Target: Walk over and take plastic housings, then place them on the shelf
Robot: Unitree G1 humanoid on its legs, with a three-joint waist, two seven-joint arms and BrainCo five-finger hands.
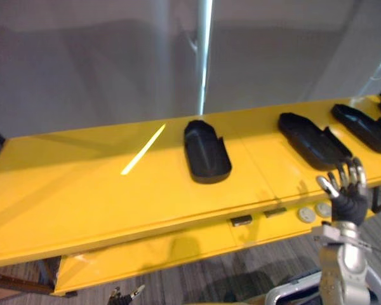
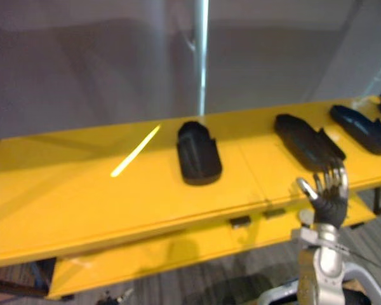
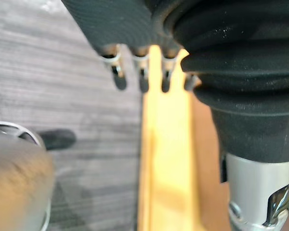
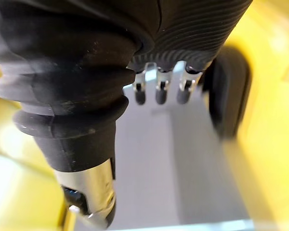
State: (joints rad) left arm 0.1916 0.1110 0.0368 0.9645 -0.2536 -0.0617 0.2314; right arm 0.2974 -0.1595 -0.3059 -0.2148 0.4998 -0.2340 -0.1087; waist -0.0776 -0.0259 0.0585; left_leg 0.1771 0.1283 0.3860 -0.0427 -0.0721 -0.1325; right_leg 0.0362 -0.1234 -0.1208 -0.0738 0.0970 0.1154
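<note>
Several black plastic housings lie on the yellow table top (image 1: 82, 184): one in the middle (image 1: 206, 152), a longer one (image 1: 311, 141) to its right, and another (image 1: 363, 127) further right. My right hand (image 1: 348, 190) is raised at the table's front edge, just in front of the longer housing, with its fingers relaxed and holding nothing. In the right wrist view a black housing (image 4: 229, 91) shows past the fingers (image 4: 158, 94). My left hand (image 1: 124, 296) hangs low in front of the table, its fingers (image 3: 143, 82) straight and empty.
Under the table top a lower yellow ledge (image 1: 146, 254) juts out towards me, with two small dark blocks (image 1: 241, 220) and two round white discs (image 1: 307, 215). A grey wall with a bright pole (image 1: 205, 57) stands behind. The floor is grey wood-look planks.
</note>
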